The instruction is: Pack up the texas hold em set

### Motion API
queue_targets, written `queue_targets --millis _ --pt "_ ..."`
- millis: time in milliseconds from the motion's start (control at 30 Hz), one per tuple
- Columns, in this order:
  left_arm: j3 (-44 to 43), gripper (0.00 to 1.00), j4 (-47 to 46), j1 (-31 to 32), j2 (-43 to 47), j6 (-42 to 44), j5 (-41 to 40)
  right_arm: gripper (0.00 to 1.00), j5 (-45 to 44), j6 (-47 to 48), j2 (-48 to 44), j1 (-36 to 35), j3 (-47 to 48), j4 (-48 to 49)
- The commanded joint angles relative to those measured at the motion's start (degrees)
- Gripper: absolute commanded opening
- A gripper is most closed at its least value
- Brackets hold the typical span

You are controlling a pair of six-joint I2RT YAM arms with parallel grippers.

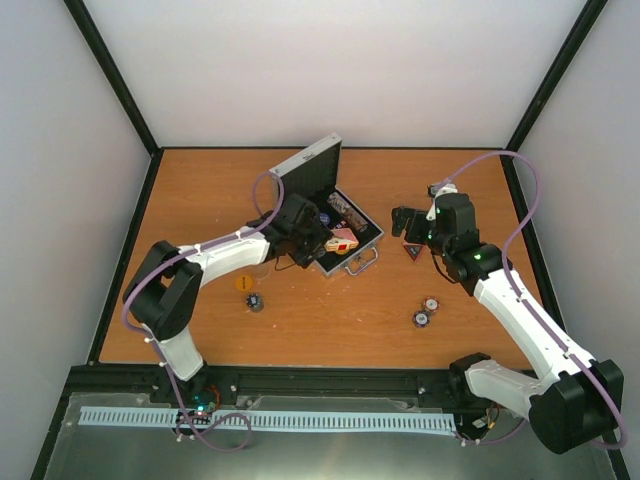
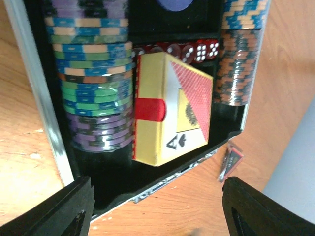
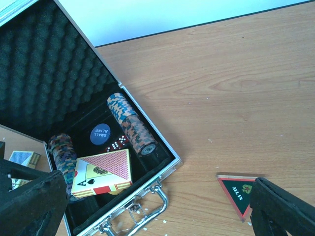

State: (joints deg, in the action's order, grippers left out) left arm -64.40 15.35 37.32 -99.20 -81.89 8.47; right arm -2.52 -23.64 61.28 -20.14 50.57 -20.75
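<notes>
The silver case (image 1: 352, 262) lies open mid-table with its foam lid (image 3: 44, 73) up. Inside are rows of poker chips (image 2: 93, 73), red dice (image 2: 197, 50), a blue disc (image 3: 101, 133) and a yellow-and-red card box (image 2: 172, 108) lying tilted. My left gripper (image 2: 157, 211) hovers open over the case's front edge, holding nothing. The dark triangular token (image 3: 238, 189) lies on the wood right of the case. My right gripper (image 3: 157, 216) is open over the wood right of the case and holds nothing, with one finger (image 3: 285, 211) beside the token.
An orange disc (image 1: 242, 283) and a small chip stack (image 1: 256, 301) lie on the table left of the case. Two more chip stacks (image 1: 425, 310) sit front right. Black frame rails and white walls border the table.
</notes>
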Motion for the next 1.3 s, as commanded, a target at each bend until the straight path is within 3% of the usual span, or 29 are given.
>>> queue_targets --millis 0,233,700,867,1067,1267 --pt "0.76 0.67 2.15 -0.51 0.64 3.15 2.57 1.00 0.12 -0.80 0.04 0.68 0.05 0.98" --pt "-6.31 0.48 4.36 -0.49 -3.83 11.05 1.11 1.00 0.65 -1.06 0.08 0.65 0.30 0.54" --pt "-11.25 0.46 6.62 -0.51 -10.33 13.53 1.92 1.00 0.78 -1.14 0.43 0.64 0.94 0.54" --pt "-12.61 0.39 5.90 0.32 -12.16 14.21 2.38 1.00 1.13 -1.21 0.47 0.63 0.68 0.61" --pt "-16.16 0.39 7.65 2.17 -14.47 16.50 5.02 1.00 1.56 -1.16 1.03 0.68 1.06 0.63" --pt "-14.07 0.45 8.47 2.41 -11.33 17.66 7.12 1.00 1.38 -1.28 1.04 0.64 1.05 0.60"
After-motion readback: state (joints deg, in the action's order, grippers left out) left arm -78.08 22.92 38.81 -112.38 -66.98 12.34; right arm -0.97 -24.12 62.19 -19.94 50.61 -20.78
